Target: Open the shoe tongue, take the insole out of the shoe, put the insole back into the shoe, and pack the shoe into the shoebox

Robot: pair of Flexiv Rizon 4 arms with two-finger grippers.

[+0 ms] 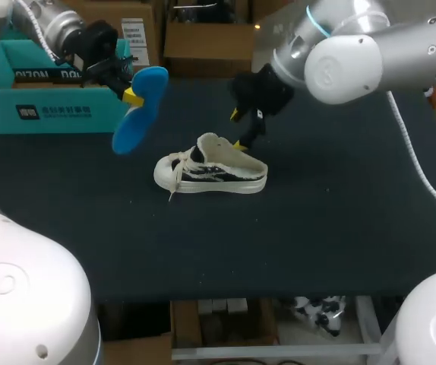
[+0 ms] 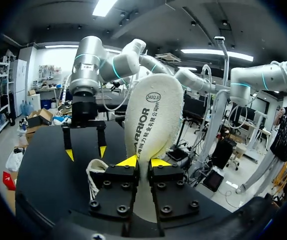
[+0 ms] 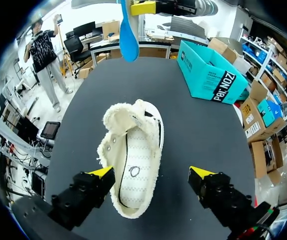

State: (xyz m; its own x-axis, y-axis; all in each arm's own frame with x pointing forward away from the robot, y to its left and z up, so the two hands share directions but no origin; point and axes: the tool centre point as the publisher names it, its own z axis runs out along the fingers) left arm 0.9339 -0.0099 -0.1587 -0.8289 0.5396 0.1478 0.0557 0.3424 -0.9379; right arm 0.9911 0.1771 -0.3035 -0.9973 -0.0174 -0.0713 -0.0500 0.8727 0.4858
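The first half of the task looks done. In the head view the white shoe (image 1: 210,169) lies on its sole near the middle of the dark counter (image 1: 339,228). The right wrist view shows its tongue pulled open and its inside bare. The blue insole (image 1: 140,106) is out. It hangs in the air at the upper left of the head view, clamped between the fingers of the left pincer (image 1: 132,95), well clear of the shoe. The left wrist view shows that pincer gripping it from both sides at its narrow middle, the pale top side facing the camera.

The right pincer (image 1: 238,129) hovers just behind the shoe's heel, above centre in the head view, with its fingers spread wide and holding nothing. Whether a finger touches the shoe I cannot tell.

By my reading, two steps are left: sliding the insole back into the shoe and packing the shoe into the teal shoebox (image 1: 43,99), which sits at the counter's upper left.
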